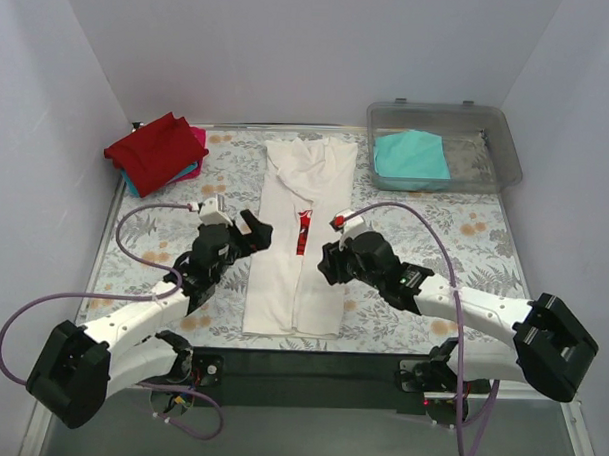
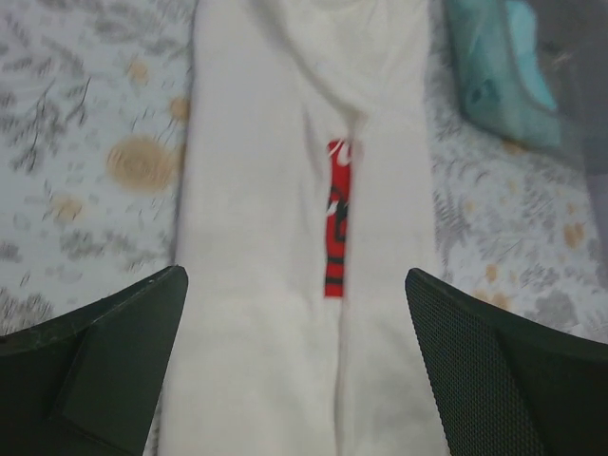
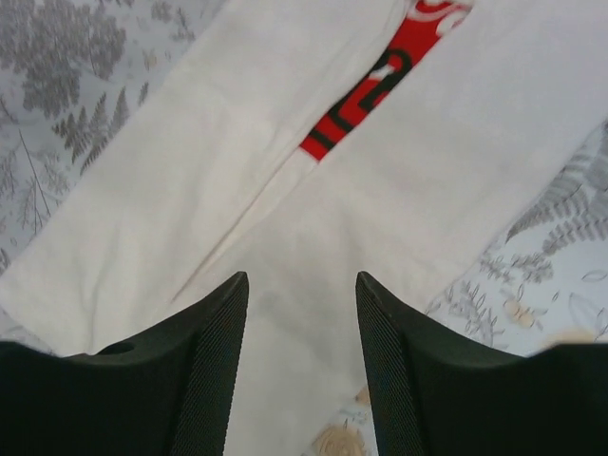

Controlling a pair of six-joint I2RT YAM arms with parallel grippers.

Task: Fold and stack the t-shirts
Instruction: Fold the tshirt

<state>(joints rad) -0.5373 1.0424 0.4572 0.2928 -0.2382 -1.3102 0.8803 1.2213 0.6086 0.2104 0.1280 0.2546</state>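
Observation:
A white t-shirt [image 1: 283,277] lies lengthwise mid-table with both sides folded inward. Only a thin red strip of its print [image 1: 303,231] shows at the seam. My left gripper [image 1: 254,229] hovers at its left edge, wide open and empty; in the left wrist view the shirt [image 2: 256,237] fills the space between the fingers of this gripper [image 2: 295,275]. My right gripper [image 1: 328,261] is over the shirt's right edge. Its jaws [image 3: 302,277] stand apart above the cloth [image 3: 456,161], holding nothing. A folded stack with a red tee [image 1: 155,148] on top sits at the back left.
A clear plastic bin [image 1: 498,135] at the back right holds a folded teal tee [image 1: 412,157], also seen at the edge of the left wrist view [image 2: 494,66]. Pink [image 1: 199,136] and blue [image 1: 134,187] edges show under the red tee. White walls enclose the floral tablecloth [image 1: 455,228].

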